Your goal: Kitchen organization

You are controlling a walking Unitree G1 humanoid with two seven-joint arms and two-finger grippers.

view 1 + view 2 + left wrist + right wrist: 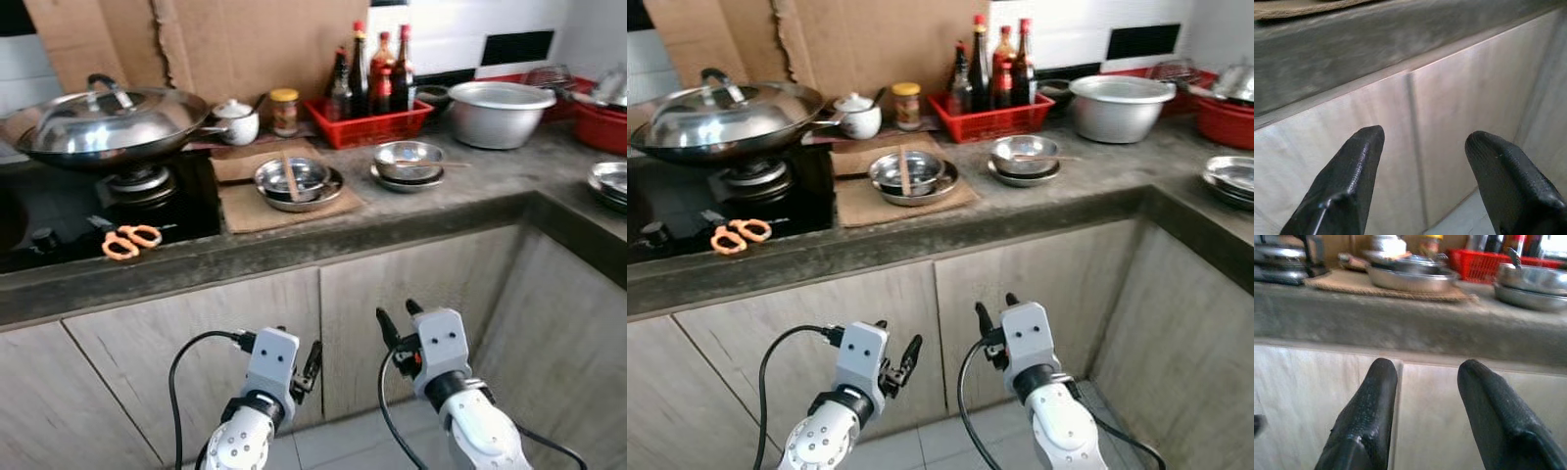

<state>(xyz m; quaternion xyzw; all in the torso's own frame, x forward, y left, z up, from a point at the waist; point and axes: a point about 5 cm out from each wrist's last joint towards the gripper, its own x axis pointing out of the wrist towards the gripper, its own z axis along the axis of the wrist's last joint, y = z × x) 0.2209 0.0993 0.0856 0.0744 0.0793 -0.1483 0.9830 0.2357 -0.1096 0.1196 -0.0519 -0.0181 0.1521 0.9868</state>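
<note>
Both my grippers hang low in front of the wooden cabinet doors (392, 294), below the grey stone counter (460, 201). The left gripper (312, 362) is open with nothing between its black fingers (1359, 161). The right gripper (399, 315) is open too and points up at the counter edge (1415, 328). On the counter a steel bowl with chopsticks across it (294, 179) sits on a plate on brown cardboard. A second steel bowl (409, 160) sits on a plate to its right. Orange scissors (130, 240) lie on the black hob.
A lidded wok (103, 122) stands on the burner at the left. Behind are a white teapot (235, 119), a jar (284, 110), a red basket of sauce bottles (370, 122) and a large steel basin (500, 113). A red tub (602, 122) and stacked plates (609, 181) sit at the right.
</note>
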